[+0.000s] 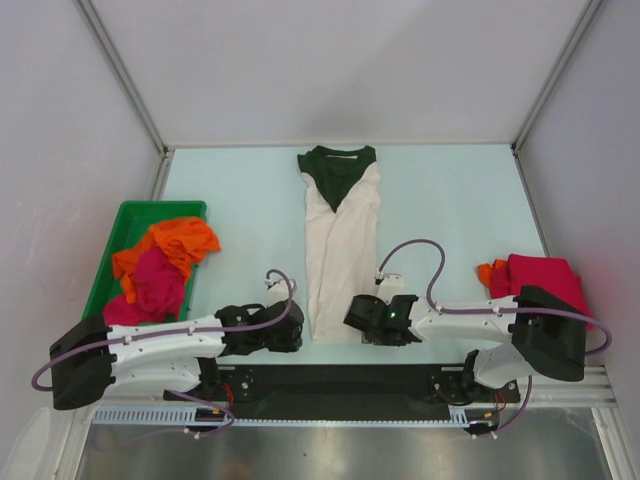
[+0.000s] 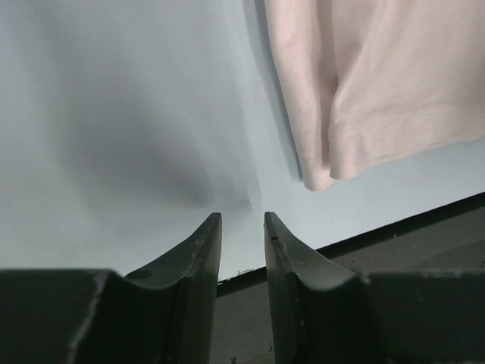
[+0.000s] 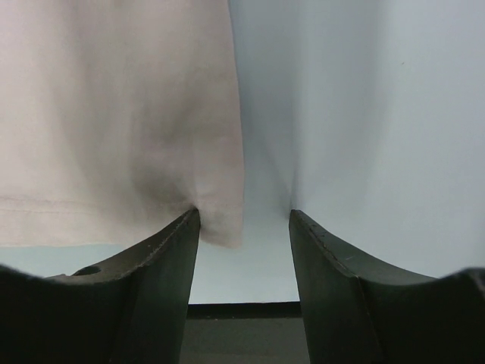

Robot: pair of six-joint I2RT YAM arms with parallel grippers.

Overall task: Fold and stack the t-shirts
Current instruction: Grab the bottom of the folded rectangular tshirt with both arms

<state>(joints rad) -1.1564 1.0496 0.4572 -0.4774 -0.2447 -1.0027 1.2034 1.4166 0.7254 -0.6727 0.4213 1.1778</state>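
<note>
No readable text, labels, brands or numbers anywhere, cream t-shirt [image 1: 342,250] showing only plain cloth

R gripper [image 3: 242,216]: fingers apart, low over pale blue table [image 3: 364,114]. Cream t-shirt [image 3: 114,114] lies flat, hem corner btwn fingers, right by the view-left fingertip. Black strip [image 3: 246,334] along table's near edge.
</note>
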